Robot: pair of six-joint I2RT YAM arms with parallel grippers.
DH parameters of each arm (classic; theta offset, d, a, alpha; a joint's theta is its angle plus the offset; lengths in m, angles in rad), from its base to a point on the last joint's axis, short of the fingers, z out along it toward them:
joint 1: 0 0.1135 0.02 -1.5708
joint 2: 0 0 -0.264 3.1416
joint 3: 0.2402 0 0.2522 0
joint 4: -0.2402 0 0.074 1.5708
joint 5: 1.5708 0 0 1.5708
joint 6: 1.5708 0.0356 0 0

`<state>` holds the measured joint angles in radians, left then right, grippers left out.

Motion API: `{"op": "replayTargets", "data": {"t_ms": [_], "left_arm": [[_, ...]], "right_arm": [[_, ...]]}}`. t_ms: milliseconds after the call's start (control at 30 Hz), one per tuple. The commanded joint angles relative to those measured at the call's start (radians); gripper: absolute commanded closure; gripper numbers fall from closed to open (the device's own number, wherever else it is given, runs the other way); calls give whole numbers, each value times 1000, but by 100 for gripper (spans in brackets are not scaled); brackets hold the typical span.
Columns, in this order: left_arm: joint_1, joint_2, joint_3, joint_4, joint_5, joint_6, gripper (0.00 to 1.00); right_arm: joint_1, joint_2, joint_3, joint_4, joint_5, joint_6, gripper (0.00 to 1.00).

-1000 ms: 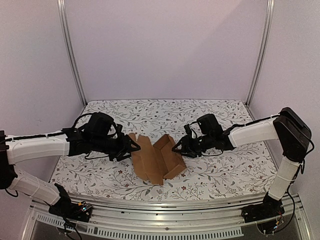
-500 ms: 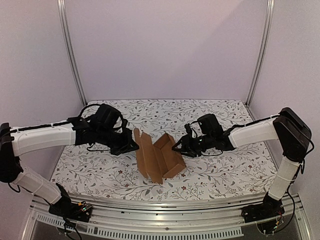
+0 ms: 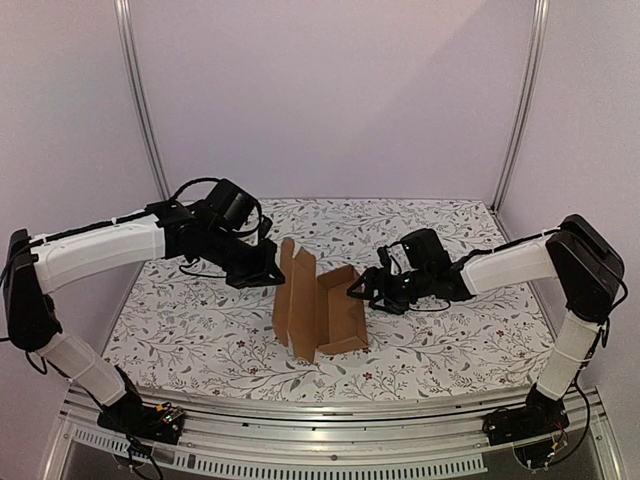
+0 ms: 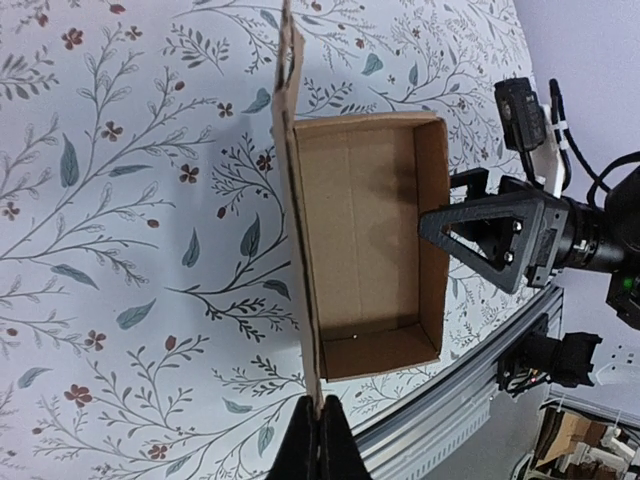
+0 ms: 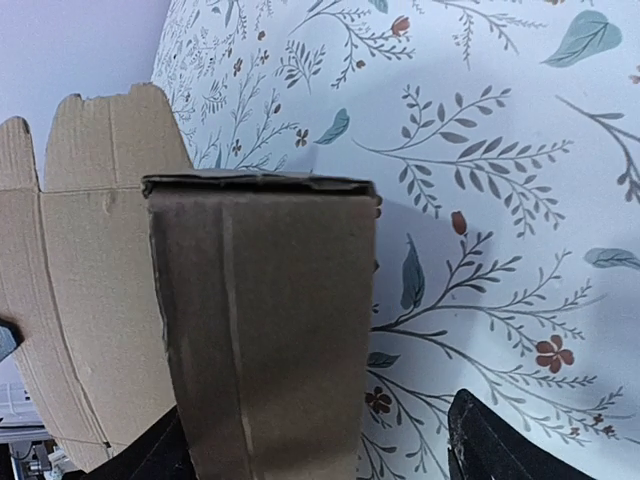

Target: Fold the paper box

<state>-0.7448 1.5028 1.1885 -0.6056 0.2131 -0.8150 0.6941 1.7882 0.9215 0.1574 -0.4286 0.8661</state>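
- Your left gripper has its fingers together, clamped on the edge of the upright lid flap of the paper box; in the left wrist view the fingertips pinch the cardboard edge, with the open tray straight ahead of them.
- Your right gripper has its jaws spread apart, holding nothing; the box's end wall sits right in front of it, between the fingers. Contact: can't tell.
- Box sits mid-table, between both grippers, tray open, lid standing tilted.
- Risk: the pinch is thin, only on an edge, so the flap could slip out or crease if you swing it hard.
- Risk: with nothing gripping the tray, closing the lid may drag or tip the whole box.
- Risk: right fingers could crush the end wall if they close there.
- No brand, label or writing visible; cardboard is plain.
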Motion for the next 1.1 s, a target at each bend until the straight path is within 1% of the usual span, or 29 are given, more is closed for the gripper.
{"op": "replayTargets", "data": {"t_ms": [0,33,233,300,367,533,600,733,833,967,1000,1067], "left_arm": [[13,36,96,-146,-5,134,100],[13,46,119,-169,-2,158,100],[13,134,285,-308,23,340,100],[13,173,345,-359,22,406,100],[8,218,418,-419,12,468,100],[-22,317,592,-532,-47,628,100],[-41,356,645,-566,-60,693,100],[-102,442,739,-634,-176,808,100],[-137,473,757,-646,-207,915,100],[-152,481,754,-608,-210,989,100],[-154,482,755,-601,-234,1007,100],[-160,482,765,-592,-269,1040,100]], "right_arm": [[-57,-62,-25,-55,25,-66,5],[-66,-73,-24,-79,26,-82,2],[-90,-162,27,-338,95,-315,1],[-102,-190,40,-385,93,-385,1],[-128,-209,50,-416,79,-421,1],[-184,-269,73,-435,15,-506,1],[-187,-287,89,-446,48,-557,1],[-222,-302,132,-454,39,-592,1],[-245,-292,135,-447,13,-589,1],[-282,-209,184,-449,-163,-606,1],[-281,-193,186,-445,-188,-616,1],[-273,-202,176,-438,-170,-643,1]]}}
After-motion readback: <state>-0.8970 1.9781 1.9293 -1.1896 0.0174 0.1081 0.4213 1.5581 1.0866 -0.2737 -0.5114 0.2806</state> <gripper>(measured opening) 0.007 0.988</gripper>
